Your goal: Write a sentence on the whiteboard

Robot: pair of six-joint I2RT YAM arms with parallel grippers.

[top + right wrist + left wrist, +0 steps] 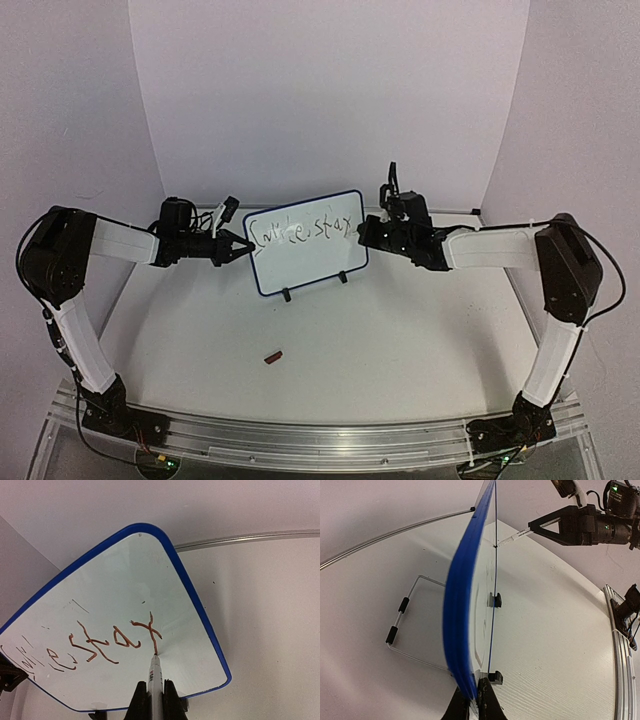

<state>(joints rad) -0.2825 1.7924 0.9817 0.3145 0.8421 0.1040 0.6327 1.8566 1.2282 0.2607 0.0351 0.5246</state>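
The whiteboard (303,243) stands upright on two black feet at the table's middle back, with a thin blue frame. One line of scrawled handwriting (300,232) runs across its upper part; it looks reddish-brown in the right wrist view (105,645). My left gripper (240,247) is shut on the board's left edge (462,630). My right gripper (366,232) is shut on a white marker (154,677), whose tip touches the board (125,605) at the foot of the last letter.
A small dark red marker cap (272,355) lies on the table in front of the board. A wire stand (402,625) sits behind the board. White backdrop walls enclose the table; a metal rail (300,440) runs along the near edge.
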